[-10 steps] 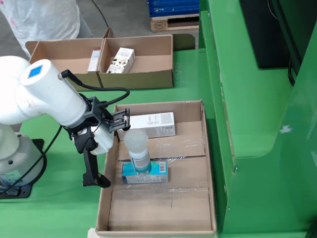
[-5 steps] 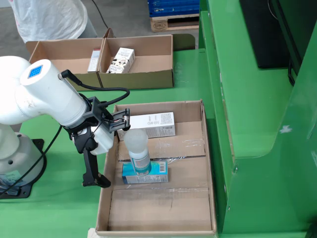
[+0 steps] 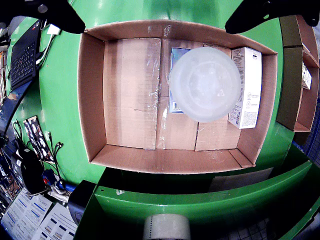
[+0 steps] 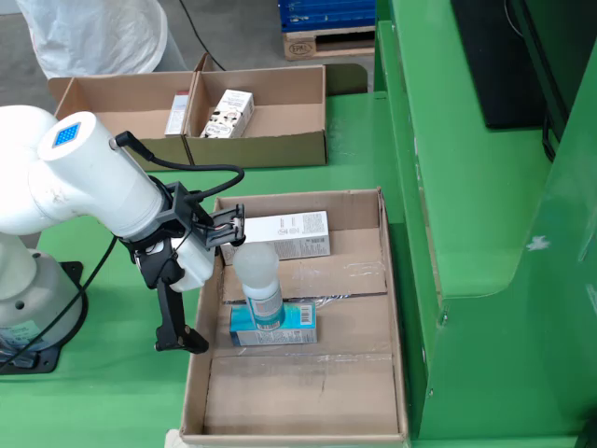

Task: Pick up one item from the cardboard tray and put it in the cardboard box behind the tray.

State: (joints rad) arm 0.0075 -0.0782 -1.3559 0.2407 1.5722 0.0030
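The cardboard tray (image 4: 393, 308) holds a bottle with a translucent white cap (image 4: 256, 266) standing by a blue box (image 4: 280, 327), and a long white box (image 4: 284, 233) at its far end. My gripper (image 4: 213, 280) hangs over the tray's left edge, open wide with nothing between its fingers. From the wrist view the cap (image 3: 205, 84) fills the middle of the tray (image 3: 92, 100), with the blue box (image 3: 174, 60) under it and the white box (image 3: 246, 87) to its right. The gripper (image 3: 155, 25) shows only black fingertips (image 3: 65, 17) in the top corners.
The cardboard box (image 4: 280, 149) behind the tray has two compartments, holding a patterned carton (image 4: 229, 114) and a narrow box (image 4: 177, 112). A raised green bench (image 4: 466, 187) borders the tray's right side. The arm's base (image 4: 28, 308) stands left. A tape roll (image 3: 167, 227) lies below the tray.
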